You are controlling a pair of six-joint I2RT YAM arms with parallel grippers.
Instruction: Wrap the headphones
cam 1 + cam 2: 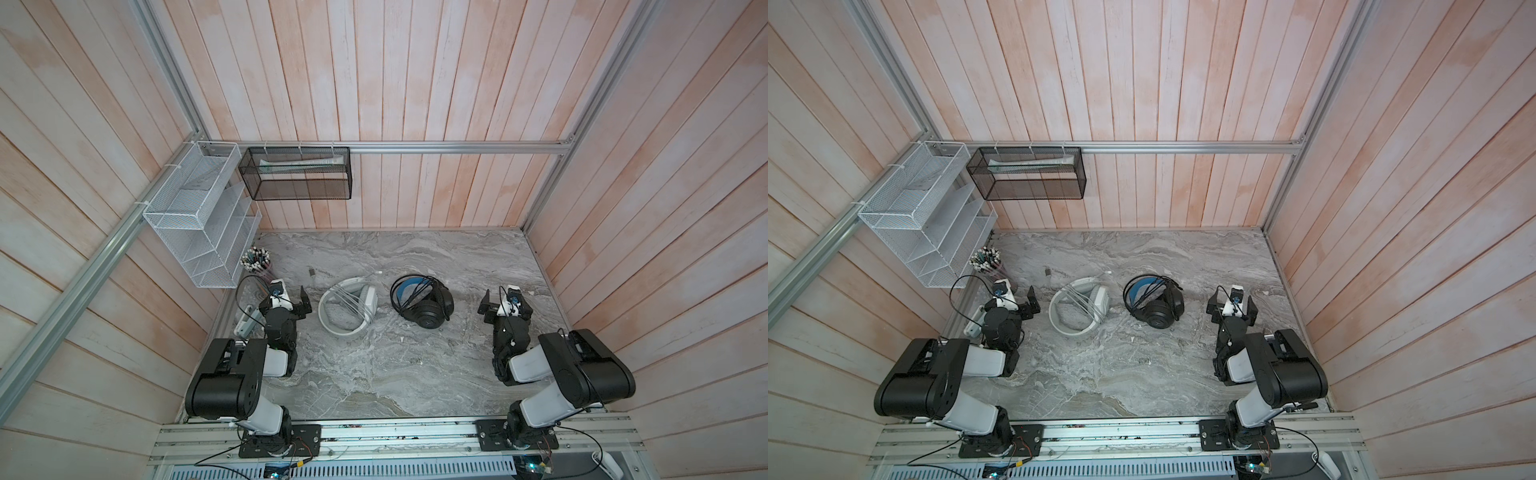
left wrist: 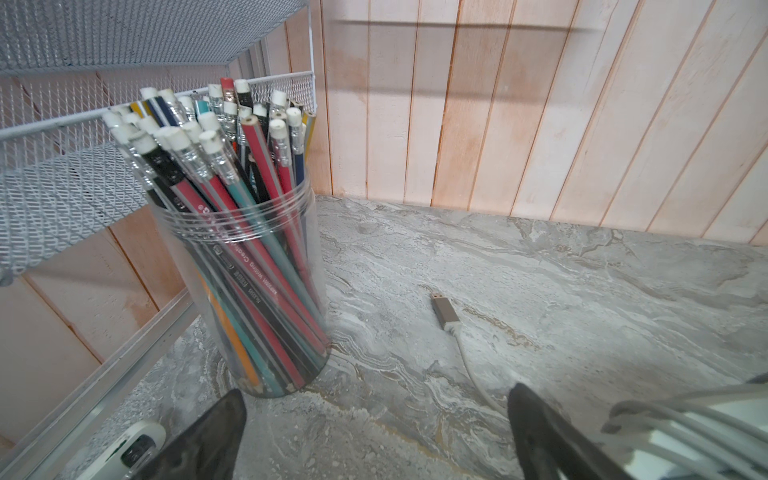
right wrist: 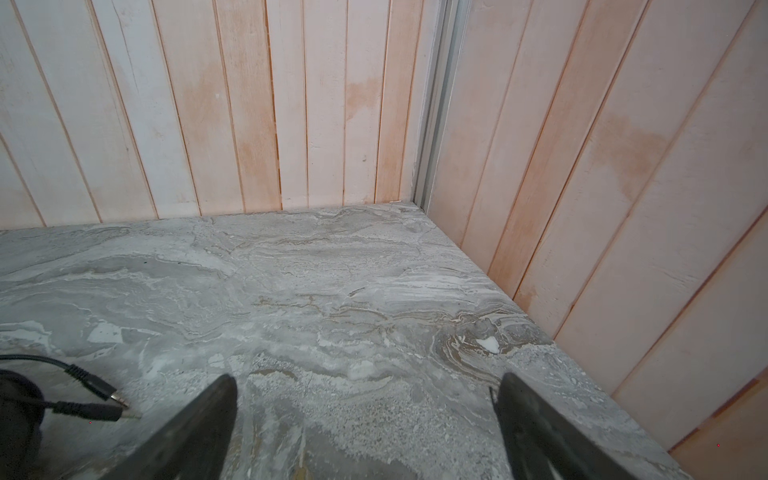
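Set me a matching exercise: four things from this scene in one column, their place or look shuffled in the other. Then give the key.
Things
1. white headphones
2. black headphones
3. pencil jar
4. black basket

Place or look
A. hangs on the back wall
B. lies on the table, pale cable across it
C. dark, with some blue showing
D. stands beside the white rack

Pairs: 1-B, 2-C, 3-D, 4-A

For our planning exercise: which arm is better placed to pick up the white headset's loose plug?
Left. The open left end effector sits beside the white headset, the plug just ahead; the right end effector is beyond the black headset.
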